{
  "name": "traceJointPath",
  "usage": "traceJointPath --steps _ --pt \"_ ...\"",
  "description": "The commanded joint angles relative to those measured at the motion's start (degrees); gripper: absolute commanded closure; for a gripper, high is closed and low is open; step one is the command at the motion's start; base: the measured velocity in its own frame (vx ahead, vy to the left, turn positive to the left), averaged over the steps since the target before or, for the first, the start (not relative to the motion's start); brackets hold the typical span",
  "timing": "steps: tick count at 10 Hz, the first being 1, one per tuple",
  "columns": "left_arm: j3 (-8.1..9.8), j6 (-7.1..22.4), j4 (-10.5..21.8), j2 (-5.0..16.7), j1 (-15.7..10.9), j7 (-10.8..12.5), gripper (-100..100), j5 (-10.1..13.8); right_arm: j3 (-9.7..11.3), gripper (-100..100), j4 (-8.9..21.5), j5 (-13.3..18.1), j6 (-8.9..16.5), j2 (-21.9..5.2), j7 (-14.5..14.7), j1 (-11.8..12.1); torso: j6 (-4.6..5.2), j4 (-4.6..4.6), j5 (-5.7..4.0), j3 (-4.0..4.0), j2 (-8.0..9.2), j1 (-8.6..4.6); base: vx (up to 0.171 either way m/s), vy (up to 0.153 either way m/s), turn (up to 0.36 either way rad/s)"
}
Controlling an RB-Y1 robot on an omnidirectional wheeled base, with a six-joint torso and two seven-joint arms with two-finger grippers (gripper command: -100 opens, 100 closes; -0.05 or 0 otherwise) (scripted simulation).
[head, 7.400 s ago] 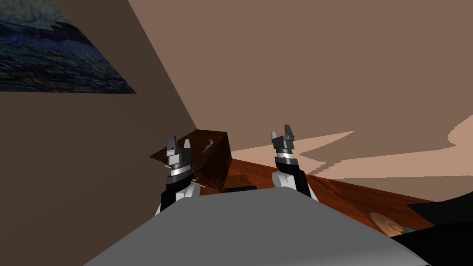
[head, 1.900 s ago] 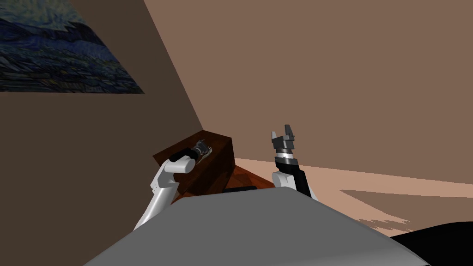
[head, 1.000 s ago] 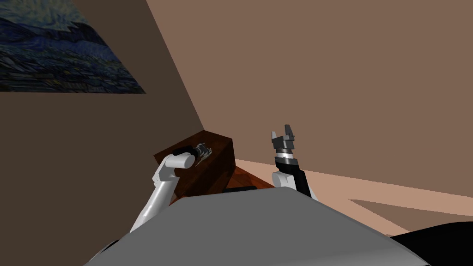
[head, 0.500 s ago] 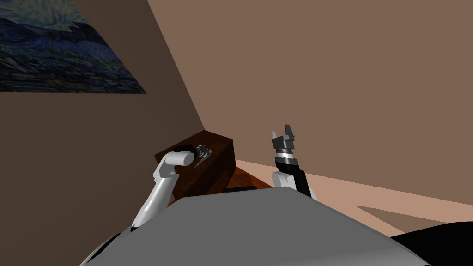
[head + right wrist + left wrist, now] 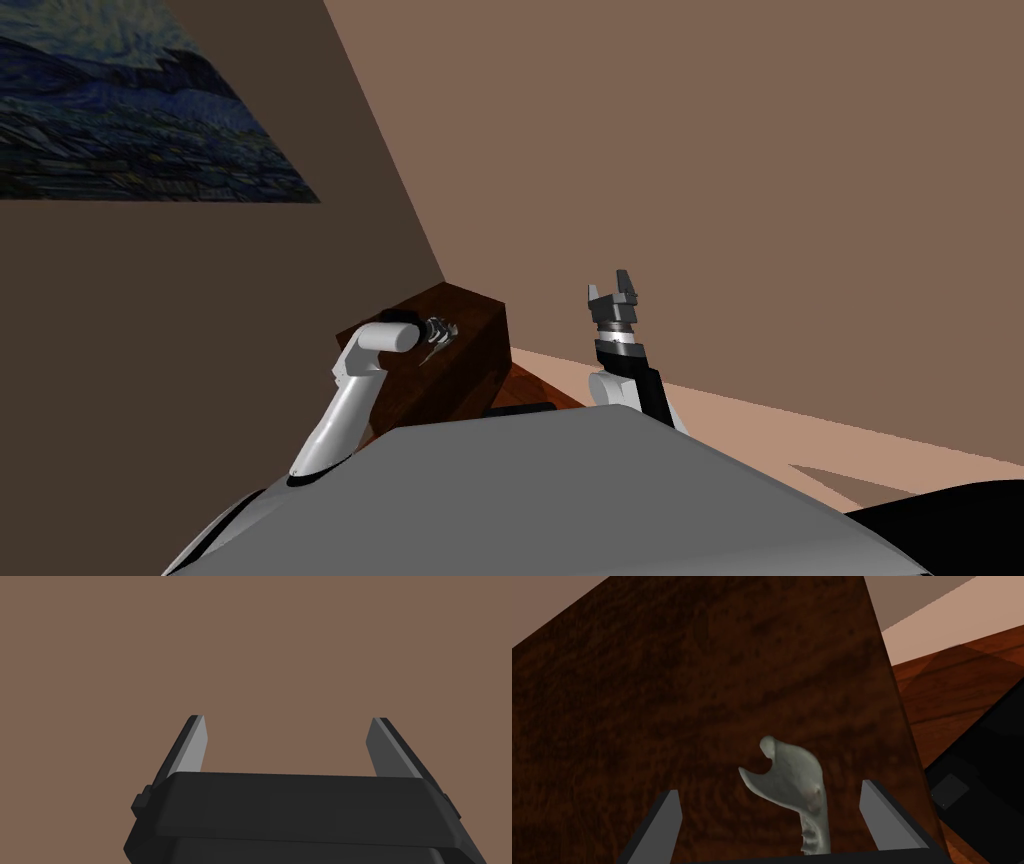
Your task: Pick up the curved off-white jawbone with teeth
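left gripper [image 5: 770, 786]: fingers wide open, gripping nothing | jawbone [image 5: 792, 786]: pale, curved, lies between the fingers, touching neither, toothed end toward gripper body | jawbone lies flat on top of dark wood bench [image 5: 662, 701] | right gripper [image 5: 288, 720]: fingers spread, empty, raised off to the side of the bench

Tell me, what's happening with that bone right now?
Left tool open, straddling jawbone, not touching. Jawbone lies flat on dark wooden cabinet. Right tool open, raised, empty. Nothing blocking.
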Motion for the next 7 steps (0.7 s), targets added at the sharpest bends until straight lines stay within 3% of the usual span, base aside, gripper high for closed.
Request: traceJointPath --steps 1,7 --pt "-0.01 2.43 0.64 0.17 -0.44 0.62 -100 0.46 0.0 0 0.0 0.0 0.0 0.0 0.0 0.0 0.0 0.0 0.0 0.0 0.0 0.0 0.038 -0.012 0.029" --pt "0.49 11.18 4.26 1.81 -3.44 3.79 -100 4.21 0.0 0 0.0 0.0 0.0 0.0 0.0 0.0 0.0 0.01 0.0 0.02 0.05 0.01 0.03 -0.015 0.04"
